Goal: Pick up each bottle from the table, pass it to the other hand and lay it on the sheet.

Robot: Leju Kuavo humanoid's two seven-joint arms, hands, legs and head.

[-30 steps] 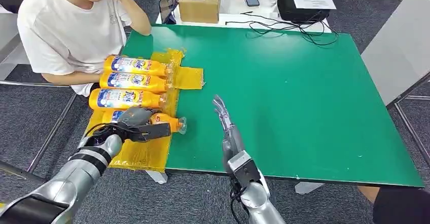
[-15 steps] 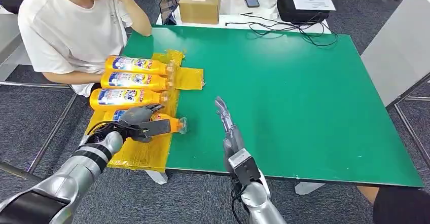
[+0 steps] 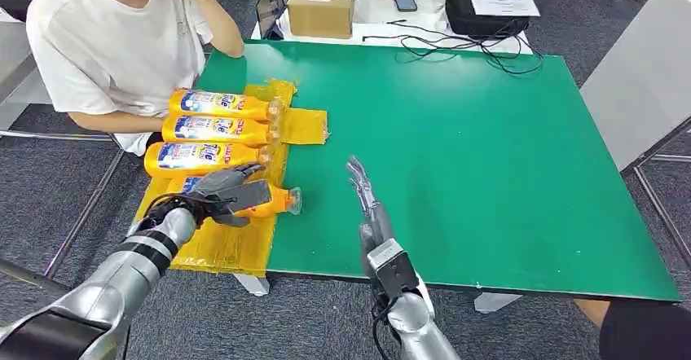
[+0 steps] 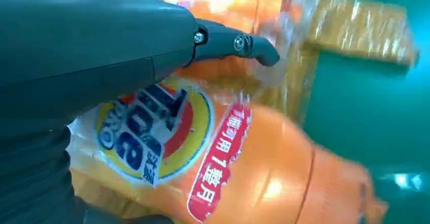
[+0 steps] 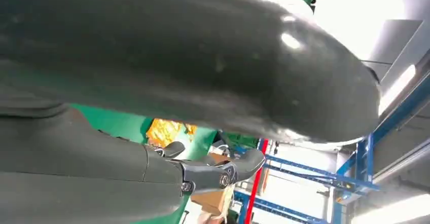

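Where sheet (image 3: 236,246) lies, orange bottle (image 3: 265,201)

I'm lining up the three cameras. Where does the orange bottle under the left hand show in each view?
Head view: orange plastic bottle, lower left, on the yellow sheet, under the left hand.
Left wrist view: centre, label showing.
Right wrist view: cannot tell.
Shared landmark: green table.

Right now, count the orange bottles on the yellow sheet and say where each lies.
4. Three lie side by side at the far end of the yellow sheet: far, middle, near. The fourth bottle lies nearest the robot, under the left hand. None seems hidden.
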